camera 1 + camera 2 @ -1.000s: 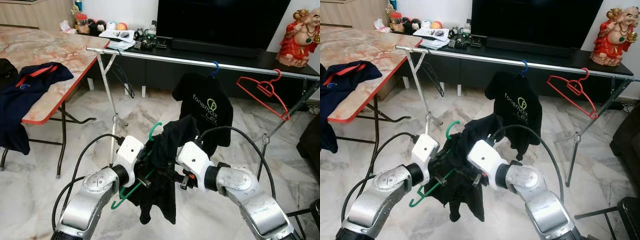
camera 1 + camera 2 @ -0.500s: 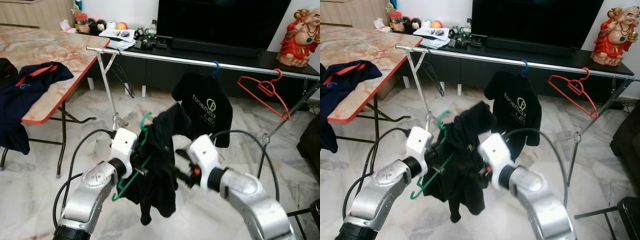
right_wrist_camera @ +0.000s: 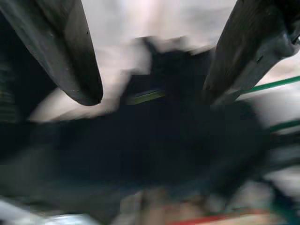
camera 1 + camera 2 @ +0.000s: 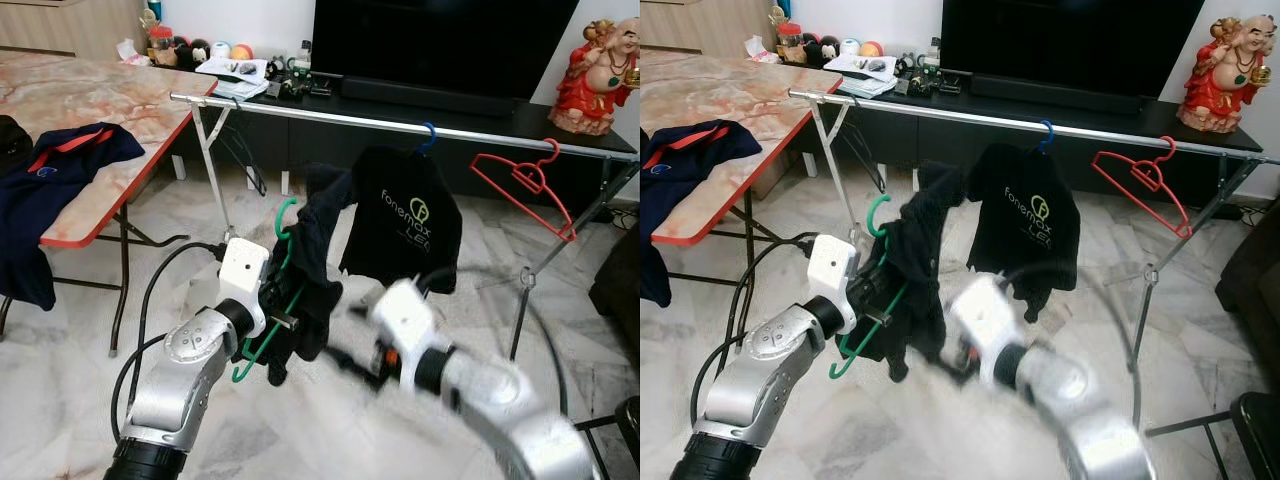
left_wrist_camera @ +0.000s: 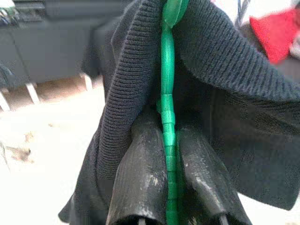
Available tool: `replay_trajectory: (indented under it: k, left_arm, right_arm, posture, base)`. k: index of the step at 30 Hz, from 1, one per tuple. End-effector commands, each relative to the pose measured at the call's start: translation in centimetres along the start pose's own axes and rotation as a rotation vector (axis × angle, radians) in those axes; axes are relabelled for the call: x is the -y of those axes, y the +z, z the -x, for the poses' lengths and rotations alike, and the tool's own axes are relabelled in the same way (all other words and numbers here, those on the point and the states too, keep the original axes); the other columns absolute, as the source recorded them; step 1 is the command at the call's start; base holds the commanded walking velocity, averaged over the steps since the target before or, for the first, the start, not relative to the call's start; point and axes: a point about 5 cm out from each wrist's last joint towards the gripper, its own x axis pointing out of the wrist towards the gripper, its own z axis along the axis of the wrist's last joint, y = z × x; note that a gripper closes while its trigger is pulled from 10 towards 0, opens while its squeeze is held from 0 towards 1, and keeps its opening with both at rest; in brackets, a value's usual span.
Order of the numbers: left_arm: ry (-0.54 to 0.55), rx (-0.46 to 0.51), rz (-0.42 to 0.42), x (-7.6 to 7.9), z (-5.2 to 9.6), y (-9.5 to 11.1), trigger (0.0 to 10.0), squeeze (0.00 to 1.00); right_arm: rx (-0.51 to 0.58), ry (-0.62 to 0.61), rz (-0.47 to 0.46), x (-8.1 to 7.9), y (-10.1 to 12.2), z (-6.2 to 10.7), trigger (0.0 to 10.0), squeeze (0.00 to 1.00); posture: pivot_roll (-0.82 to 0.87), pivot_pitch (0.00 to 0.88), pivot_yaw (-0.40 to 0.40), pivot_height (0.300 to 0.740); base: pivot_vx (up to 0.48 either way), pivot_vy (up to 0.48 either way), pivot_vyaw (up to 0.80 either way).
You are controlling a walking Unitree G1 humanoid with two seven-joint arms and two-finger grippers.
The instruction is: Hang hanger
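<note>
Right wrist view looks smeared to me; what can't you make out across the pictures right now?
- Right hand: open fingers frame a motion-blurred dark shape in the wrist view; in the eye views the arm itself is smeared.
- Green plastic hanger: much of its frame is covered by the black knit garment.
- Left hand: shut on the hanger; the fingertips are buried in cloth.
- Silver clothes rail: its right end runs off the picture's edge.

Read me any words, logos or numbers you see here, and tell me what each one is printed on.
"fonemax" reads on the black T-shirt hanging from the rail, beside a round logo.
A second line under it starts with "LE"; the rest is folded away.
The papers on the TV bench carry print too small to read.
The navy shirt on the table has a small chest mark, too small to read.
</note>
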Motion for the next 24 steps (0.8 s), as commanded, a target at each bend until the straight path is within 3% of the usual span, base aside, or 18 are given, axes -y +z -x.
replay_trajectory:
  k: [1,5,7,8,11,14,15,16,24]
  left_arm:
    - [-0.060,0.009,-0.015,0.7,-0.1,0.3,10.0,0.00]
    - [-0.159,-0.043,-0.032,1.6,0.4,-0.5,10.0,0.00]
    - [-0.207,-0.069,-0.041,2.1,0.6,-0.9,10.0,0.00]
    - [-0.272,-0.094,-0.060,2.6,0.8,-1.3,10.0,0.00]
    - [-0.328,-0.111,-0.081,2.9,1.0,-1.5,10.0,0.00]
    - [-0.366,-0.118,-0.090,3.1,1.2,-1.5,10.0,0.00]
    - [-0.414,-0.114,-0.094,3.3,1.5,-1.4,10.0,0.00]
    - [-0.433,-0.116,-0.092,3.5,1.7,-1.4,10.0,0.00]
    - [-0.511,-0.170,-0.122,3.7,2.3,-2.0,10.0,0.00]
  right_arm:
    - [0.022,-0.115,-0.027,2.1,0.4,0.2,10.0,0.00]
    - [0.169,-0.168,-0.054,4.5,3.9,0.1,10.0,0.00]
    - [0.176,-0.138,-0.013,4.9,4.6,-0.1,10.0,0.00]
    - [0.157,-0.065,0.047,5.0,4.8,-0.5,10.0,0.00]
    - [0.089,0.102,0.198,4.3,4.0,-0.9,10.0,0.00]
    - [0.059,0.137,0.251,4.6,3.6,-1.2,10.0,0.00]
    - [0.027,0.285,0.330,4.7,2.7,-0.6,10.0,0.00]
    - [0.013,0.333,0.361,4.8,2.4,-0.2,10.0,0.00]
    - [-0.111,0.601,0.447,6.8,0.2,2.2,10.0,0.00]
  posture:
    - [0.06,0.075,-0.085,0.740]
    - [0.05,0.074,-0.084,0.740]
    - [0.04,0.075,-0.082,0.740]
    - [0.04,0.075,-0.081,0.740]
    - [0.03,0.078,-0.083,0.740]
    - [0.04,0.081,-0.087,0.740]
    - [0.04,0.079,-0.089,0.740]
    - [0.04,0.079,-0.089,0.740]
    - [0.04,0.074,-0.094,0.740]
  base:
    - [0.000,0.000,0.00]
    - [0.000,0.000,0.00]
    - [0.000,0.000,0.00]
    - [0.000,0.000,0.00]
    - [0.000,0.000,0.00]
    - [0.000,0.000,0.00]
    - [0.000,0.000,0.00]
    - [0.000,0.000,0.00]
    - [0.000,0.000,0.00]
